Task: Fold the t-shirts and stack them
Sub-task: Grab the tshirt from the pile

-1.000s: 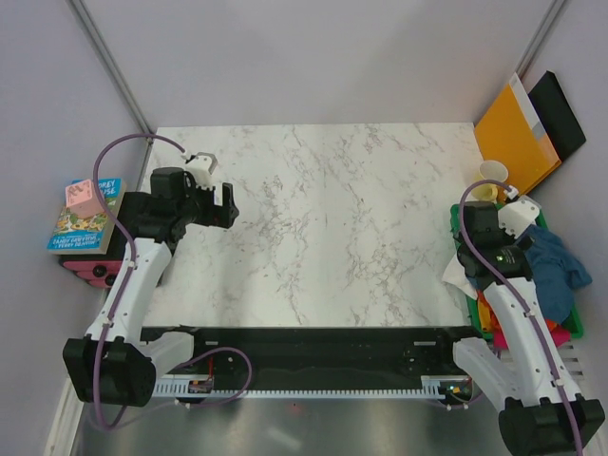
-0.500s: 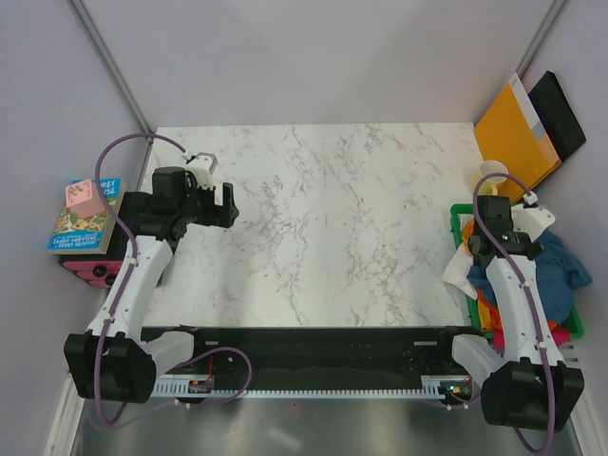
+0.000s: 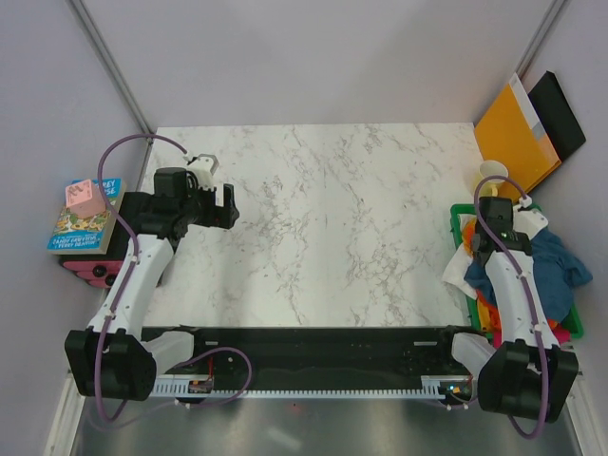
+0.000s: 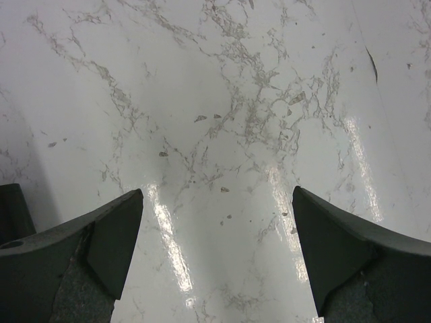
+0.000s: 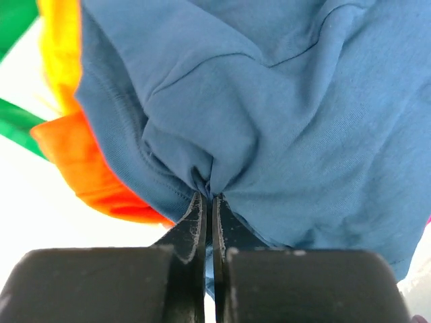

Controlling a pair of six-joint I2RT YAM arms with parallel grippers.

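A pile of t-shirts fills a green basket at the table's right edge. The dark teal-blue t-shirt lies on top, with orange and pink cloth under it. In the right wrist view my right gripper is shut on a pinched fold of the teal-blue t-shirt, and an orange t-shirt and yellow cloth show to its left. My left gripper hangs open over bare marble at the table's left side, holding nothing.
An orange envelope and a black folder lean at the back right, with a paper cup beside the basket. A book with a pink block on it lies left of the table.
My right gripper has lowered into the basket and closed from open onto the teal-blue t-shirt. The left arm has stayed still.
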